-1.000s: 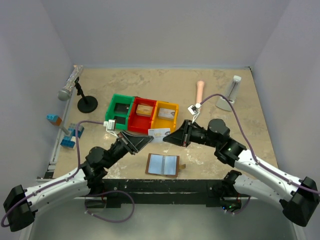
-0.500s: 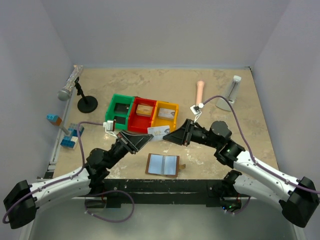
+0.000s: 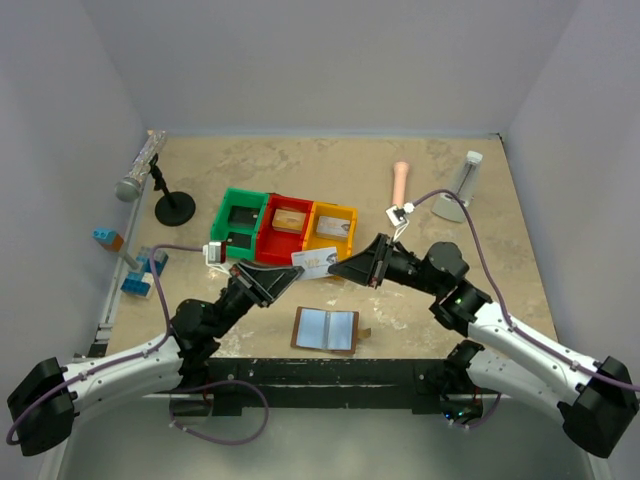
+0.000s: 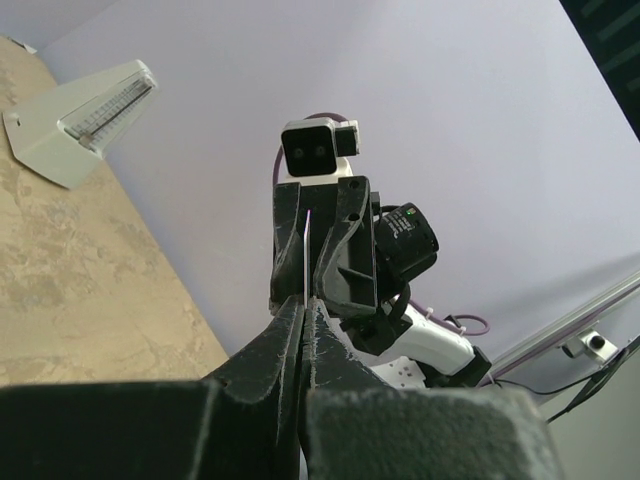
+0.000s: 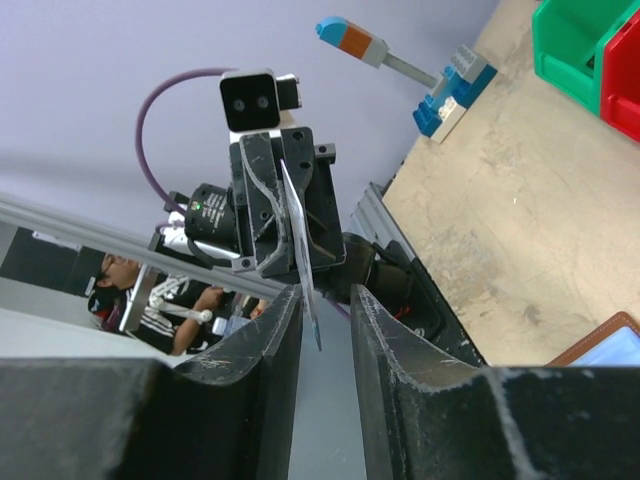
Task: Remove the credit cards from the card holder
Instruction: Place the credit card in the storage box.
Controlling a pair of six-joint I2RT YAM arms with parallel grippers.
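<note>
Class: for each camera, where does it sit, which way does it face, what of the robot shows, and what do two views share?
Top external: above and behind the bases, looking down on the table, left arm, right arm, card holder and card.
Left wrist: on the left arm, facing the right gripper; its own left gripper pinches the card.
Right wrist: on the right arm, facing the left gripper; its own fingers flank the card.
Shared: both wrist views show the card edge-on.
</note>
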